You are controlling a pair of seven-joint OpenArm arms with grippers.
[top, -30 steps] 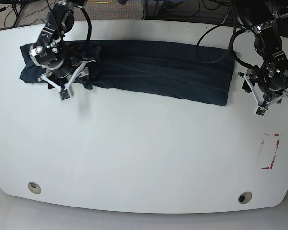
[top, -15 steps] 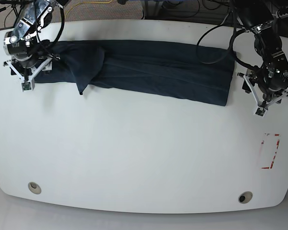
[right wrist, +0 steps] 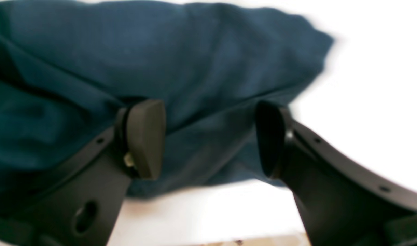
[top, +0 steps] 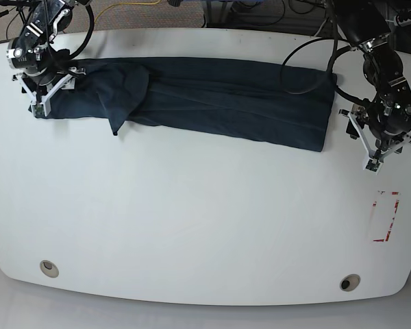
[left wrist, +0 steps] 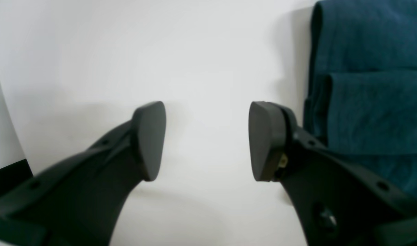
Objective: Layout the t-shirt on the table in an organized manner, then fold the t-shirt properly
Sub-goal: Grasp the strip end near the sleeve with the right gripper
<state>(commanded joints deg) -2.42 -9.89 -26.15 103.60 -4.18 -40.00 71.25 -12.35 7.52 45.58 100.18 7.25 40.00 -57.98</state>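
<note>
Navy t-shirt along far table edge, near half bare

Beyond the far edge of the white surface, black cables lie tangled across a dim floor, and a thin yellow cable loops among them near the middle of the top border. At the upper right corner a dark piece of equipment with pale markings shows only in part, too cut off to name more exactly. At the upper left corner more dark cords run along the floor.
</note>
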